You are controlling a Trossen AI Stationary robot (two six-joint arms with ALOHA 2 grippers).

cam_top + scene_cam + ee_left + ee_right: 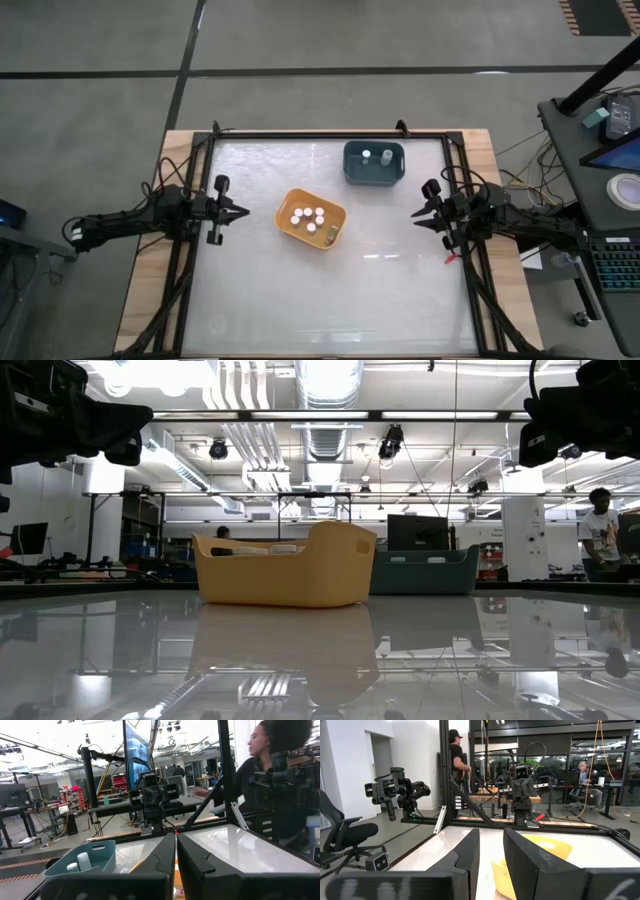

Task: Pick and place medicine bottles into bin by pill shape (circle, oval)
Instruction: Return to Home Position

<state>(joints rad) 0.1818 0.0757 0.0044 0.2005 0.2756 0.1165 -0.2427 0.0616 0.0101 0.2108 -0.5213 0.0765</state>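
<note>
left gripper [238,211] hanging over table [400,290] left edge, fingers sitting almost together, gripping nothing, right gripper [416,214] hanging over right edge, fingers slightly parted, empty, white-capped bottles [308,214] standing in orange-yellow tub [283,212] mid-table, bottle pair [367,156] standing in teal tub [349,165]

No word, number, brand or sign can be read in any of the views. Most of the medicine bottles [307,216] in the orange-yellow tub [337,234] show only plain caps from above. If there is a label on them, it is too small to tell. The screens [137,767] in the room behind the surface show no legible writing.
</note>
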